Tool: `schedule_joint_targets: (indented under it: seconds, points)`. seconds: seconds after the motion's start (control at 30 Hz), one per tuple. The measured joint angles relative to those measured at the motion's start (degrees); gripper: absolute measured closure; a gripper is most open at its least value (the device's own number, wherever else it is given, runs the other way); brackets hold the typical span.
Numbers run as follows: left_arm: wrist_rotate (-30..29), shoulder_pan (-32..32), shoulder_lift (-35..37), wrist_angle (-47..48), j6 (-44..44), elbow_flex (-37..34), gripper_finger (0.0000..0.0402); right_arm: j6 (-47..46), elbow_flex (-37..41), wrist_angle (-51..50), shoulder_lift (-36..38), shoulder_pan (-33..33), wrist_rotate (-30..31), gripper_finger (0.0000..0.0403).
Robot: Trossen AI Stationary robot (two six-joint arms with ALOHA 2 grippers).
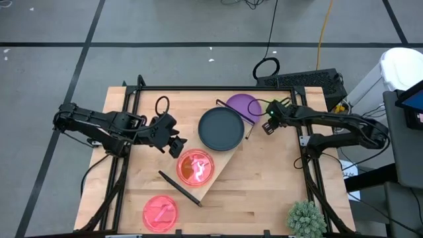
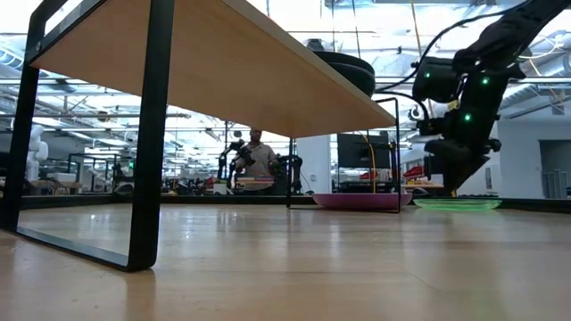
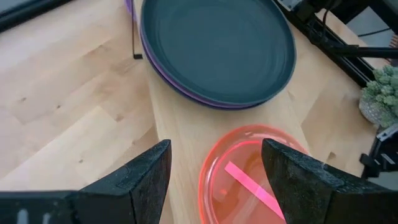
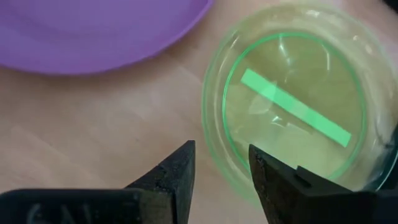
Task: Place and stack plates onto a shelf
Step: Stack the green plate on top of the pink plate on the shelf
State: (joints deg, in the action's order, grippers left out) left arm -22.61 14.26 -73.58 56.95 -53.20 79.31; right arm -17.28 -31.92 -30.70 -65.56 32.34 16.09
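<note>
Right claw sits low over the rim of the small translucent lime-green plastic plate, fingers slightly spread with the near rim between them, not pinched yet; likely lining up an edge grab, since a flat plate gives nothing else to hold. That green plate lies on the wooden bench at the far right, just beside a larger opaque purple plate, also on the bench and still off the shelf. The long light-wood shelf board with black frame ends sits skewed across the bench middle. On it: a dark teal-black round plate stacked on another purple plate, whose rim peeks out under it, and a small translucent pink plate near the shelf's front end. Left claw hovers spread wide over that pink plate, holding nothing. A second pink plate waits on the bench near the front edge. Spiky green plant at the front right corner is well clear. Open board between the dark stack and the pink plate is tight; the green plate probably has to nest on the pink.
</note>
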Motion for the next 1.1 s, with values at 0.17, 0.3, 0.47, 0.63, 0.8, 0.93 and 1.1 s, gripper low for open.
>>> schedule_joint_targets:
  seconds: [0.17, 0.3, 0.47, 0.63, 0.8, 0.93, 1.1]
  points:
    - [0.7, 0.1, 0.0, 0.0, -0.1, 0.0, 0.0147, 0.0, 0.0, 0.1, -1.9, 0.0, -1.4, 0.0268]
    - [0.7, 0.1, 0.0, 0.2, 0.0, 0.0, 0.0147, 0.3, 0.0, 0.1, -2.9, 0.0, -1.6, 0.0268]
    - [0.7, 0.1, 0.0, 0.6, 0.4, 0.0, 0.0147, 1.5, 0.0, 0.5, -3.8, 0.0, -0.7, 0.0268]
    - [0.7, 0.1, 0.0, 1.3, 0.5, 0.0, 0.0147, 1.9, 0.0, 0.5, -5.2, 0.0, 0.2, 0.0268]
    - [0.7, 0.1, 0.0, 1.6, 0.3, 0.0, 0.0147, 1.9, 0.0, 0.5, -7.4, 0.0, 1.2, 0.0268]
    - [0.7, 0.1, 0.0, 1.6, 0.3, 0.0, 0.0147, 2.2, 0.0, 0.6, -8.9, 0.0, 1.8, 0.0268]
    - [0.7, 0.1, 0.0, 1.6, 0.0, 0.0, 0.0147, 3.4, -0.1, 0.8, -9.6, 0.0, 2.1, 0.0269]
